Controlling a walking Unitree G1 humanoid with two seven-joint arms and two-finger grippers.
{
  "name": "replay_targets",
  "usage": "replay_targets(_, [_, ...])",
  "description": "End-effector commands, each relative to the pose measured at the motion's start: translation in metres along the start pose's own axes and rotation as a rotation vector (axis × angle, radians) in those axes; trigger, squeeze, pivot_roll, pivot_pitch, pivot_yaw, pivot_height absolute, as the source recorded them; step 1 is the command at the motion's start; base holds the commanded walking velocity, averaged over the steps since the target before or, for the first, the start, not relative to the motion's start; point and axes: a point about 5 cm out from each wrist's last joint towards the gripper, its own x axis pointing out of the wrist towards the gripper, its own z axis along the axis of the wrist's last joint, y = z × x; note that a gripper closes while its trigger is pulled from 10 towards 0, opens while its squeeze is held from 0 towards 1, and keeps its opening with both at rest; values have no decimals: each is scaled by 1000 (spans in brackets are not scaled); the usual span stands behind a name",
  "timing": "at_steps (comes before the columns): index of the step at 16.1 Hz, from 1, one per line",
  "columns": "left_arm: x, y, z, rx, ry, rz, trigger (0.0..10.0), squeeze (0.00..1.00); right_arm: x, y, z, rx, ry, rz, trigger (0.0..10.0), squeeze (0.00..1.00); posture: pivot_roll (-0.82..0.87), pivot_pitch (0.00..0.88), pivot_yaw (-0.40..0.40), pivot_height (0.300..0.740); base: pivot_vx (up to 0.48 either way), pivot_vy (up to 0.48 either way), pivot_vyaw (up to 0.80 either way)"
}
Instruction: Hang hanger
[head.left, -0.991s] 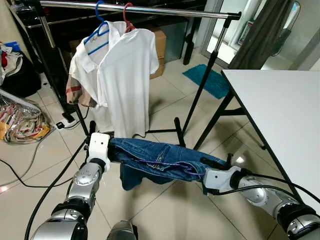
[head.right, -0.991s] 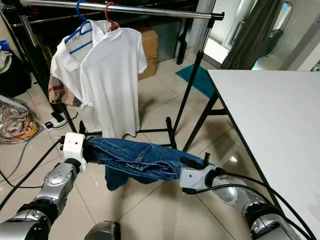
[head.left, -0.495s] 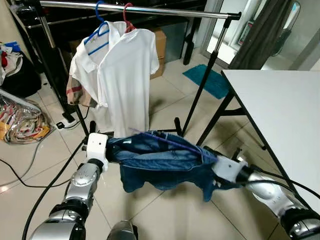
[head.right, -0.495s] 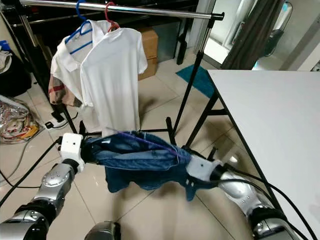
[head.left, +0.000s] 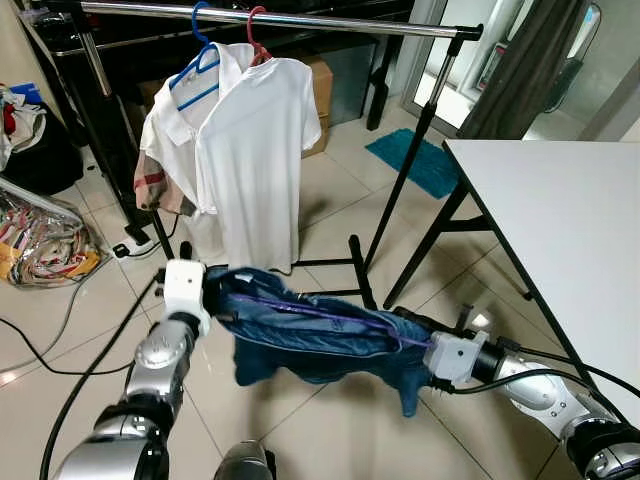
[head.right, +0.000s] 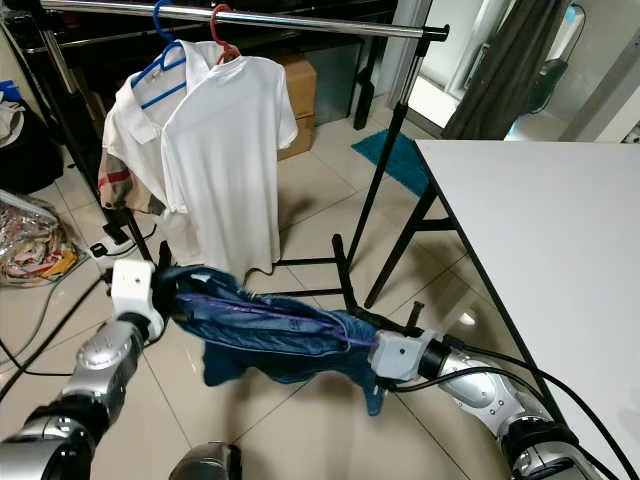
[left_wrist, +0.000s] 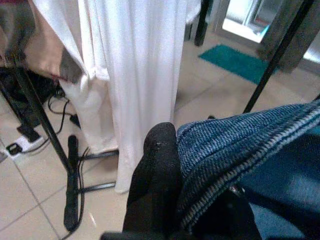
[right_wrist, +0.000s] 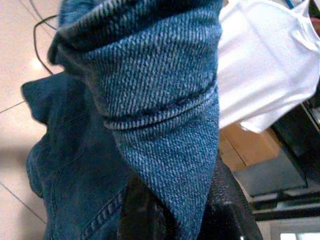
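Both the left gripper (head.left: 215, 292) and right gripper (head.left: 425, 350) are clenched on the denim garment (head.left: 315, 335), stretched low below the rail (head.left: 280, 18). Uneven pulling could slip the cloth free, or it may sag onto the floor (head.left: 330, 420).

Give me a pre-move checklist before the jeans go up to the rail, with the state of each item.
1. Left gripper shut on the denim jeans: ok.
2. Right gripper shut on the jeans' other end: ok.
3. Jeans off the floor, slung between both arms: ok.
4. Purple hanger seated in the jeans: cannot tell; its bar runs along the top edge, hook hidden.
5. Free stretch on the rail beside the white shirts: ok.
6. Path upward clear of the table: ok.
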Motion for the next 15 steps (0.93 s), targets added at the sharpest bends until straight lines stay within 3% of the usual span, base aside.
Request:
replay_targets(1, [4,1,9,-13,-29,1,10000,0,-2,-2,2,-27,-15,10,10000,0,271,21,-54,740,0,0,0])
replay_targets(6, [10,1,22,-61,-78,6,10000,0,2,2,-9,-159,106,76,10000,0,271,19,-52,740,0,0,0])
replay_targets(8, [12,0,25,-71,-92,4,10000,0,5,-1,-18,-217,210,72,10000,0,272,18,-52,740,0,0,0])
replay_targets(15, [13,-5,26,-81,-97,-14,10000,0,9,-14,-33,-234,383,-14,10000,0,268,17,-54,740,0,0,0])
